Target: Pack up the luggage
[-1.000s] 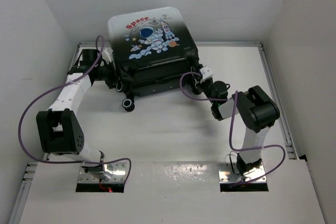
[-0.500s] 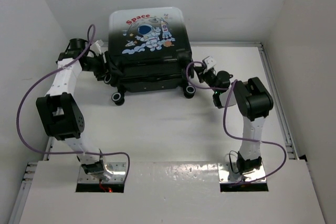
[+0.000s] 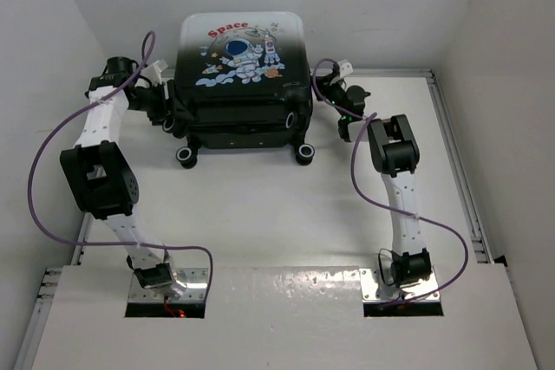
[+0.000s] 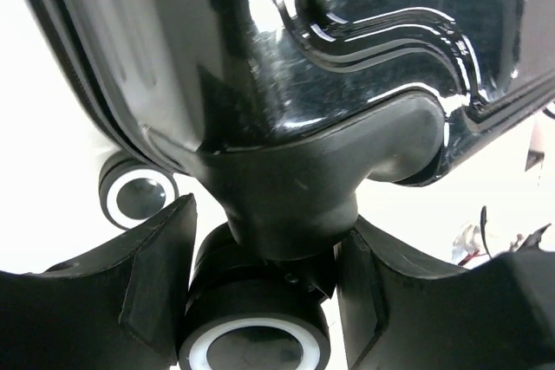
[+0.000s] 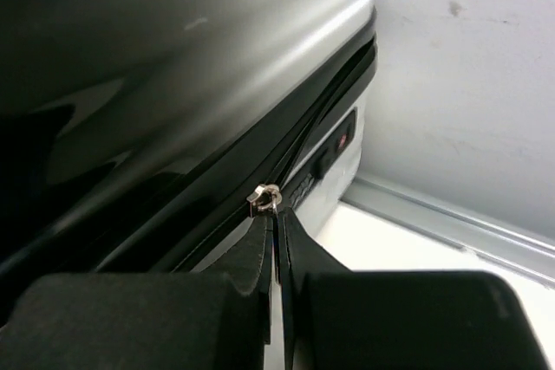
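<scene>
The luggage (image 3: 243,67) lies at the back of the table with its lid down, astronaut and red "Space" lettering facing up, two black wheels (image 3: 186,155) toward me. My left gripper (image 3: 172,108) is at its left front corner; in the left wrist view its fingers (image 4: 160,257) are closed around a caster wheel (image 4: 256,335) and its bracket. My right gripper (image 3: 319,84) is at the luggage's right side. In the right wrist view it (image 5: 277,227) is shut on the silver zipper pull (image 5: 265,199) along the black zip line.
The white back wall (image 3: 364,6) stands right behind the luggage, and side walls box in the table. A metal rail (image 5: 451,214) runs along the table's back edge. Purple cables (image 3: 52,162) loop off both arms.
The luggage has swung square to the back wall and moved back. The left arm followed its left corner. The right gripper moved from the front right corner back along the right side.
</scene>
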Motion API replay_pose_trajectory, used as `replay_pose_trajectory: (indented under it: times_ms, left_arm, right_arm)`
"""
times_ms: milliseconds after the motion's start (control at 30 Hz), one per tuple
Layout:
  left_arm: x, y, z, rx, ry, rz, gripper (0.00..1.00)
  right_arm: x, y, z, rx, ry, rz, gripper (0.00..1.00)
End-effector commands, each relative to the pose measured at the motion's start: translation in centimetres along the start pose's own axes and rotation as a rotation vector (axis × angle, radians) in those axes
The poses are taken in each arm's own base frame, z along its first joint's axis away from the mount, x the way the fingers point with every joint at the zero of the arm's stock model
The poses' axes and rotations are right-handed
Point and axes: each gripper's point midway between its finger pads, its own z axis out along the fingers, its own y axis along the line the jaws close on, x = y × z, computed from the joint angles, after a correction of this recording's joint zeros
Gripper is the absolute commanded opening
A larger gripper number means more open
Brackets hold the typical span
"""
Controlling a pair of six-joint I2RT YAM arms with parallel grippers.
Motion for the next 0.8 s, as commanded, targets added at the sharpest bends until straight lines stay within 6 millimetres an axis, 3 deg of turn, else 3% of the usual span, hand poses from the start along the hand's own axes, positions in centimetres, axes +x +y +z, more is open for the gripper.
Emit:
replay_pose_trajectory:
  times_ms: [0,33,133,200,233,300,333,400,433,467,500,600,633,667,733,767]
  left_arm:
    - [-10.4,10.5,1.2,-0.316,-0.338,0.252,0.0]
    - [-10.4,10.2,1.7,-0.287,-0.334,0.279,0.0]
    - [-10.5,8.8,1.7,-0.213,-0.33,0.399,0.02]
    - [-10.8,7.9,1.2,-0.189,-0.341,0.454,0.18]
    - [-11.4,6.9,0.4,-0.171,-0.367,0.477,0.39]
    - [-12.7,6.2,-1.3,-0.182,-0.42,0.486,0.66]
    - [-13.9,4.2,-3.6,-0.18,-0.485,0.486,0.83]
    - [-15.8,2.4,-6.8,-0.228,-0.587,0.501,1.0]
    - [-16.4,1.9,-8.1,-0.306,-0.619,0.502,1.0]
    - [-17.6,0.3,-11.6,-0.389,-0.699,0.52,1.0]
    - [-18.4,1.0,-14.4,-0.512,-0.77,0.445,1.0]
    - [-18.8,-1.4,-19.5,-0.559,-0.872,0.422,1.0]
    - [-18.5,-1.7,-19.9,-0.56,-0.865,0.419,1.0]
    - [-17.9,-3.1,-18.8,-0.493,-0.826,0.454,1.0]
    - [-15.1,-4.5,-15.9,-0.388,-0.681,0.456,1.0]
    - [-13.5,-6.9,-13.7,-0.28,-0.614,0.471,1.0]
  right_arm:
    - [-3.7,-8.1,1.6,0.219,-0.128,0.113,0.0]
    - [-1.5,-7.9,1.8,0.229,-0.099,0.164,0.0]
    - [-2.1,-6.6,3.2,0.195,-0.122,0.184,0.0]
    - [-2.4,-4.9,3.8,0.144,-0.128,0.219,0.0]
    - [-2.9,-4.3,4.0,0.129,-0.133,0.234,0.0]
    - [-3.8,-2.6,4.2,0.07,-0.15,0.24,0.0]
    - [-3.7,-1.9,3.9,0.054,-0.143,0.245,0.0]
    - [-4.6,-0.4,3.9,0.015,-0.154,0.255,0.0]
    - [-4.3,0.7,3.7,-0.01,-0.142,0.265,0.0]
    - [-4.9,1.6,3.7,-0.032,-0.151,0.265,0.0]
    - [-4.9,2.3,3.6,-0.047,-0.146,0.272,0.0]
    - [-5.5,4.5,3.8,-0.095,-0.151,0.288,0.0]
    - [-5.9,5.3,3.8,-0.115,-0.158,0.286,0.0]
    - [-6.1,6.5,4.1,-0.138,-0.158,0.3,0.0]
    - [-6.6,8.5,4.1,-0.181,-0.169,0.303,0.0]
    - [-6.8,10.3,4.3,-0.214,-0.167,0.314,0.0]
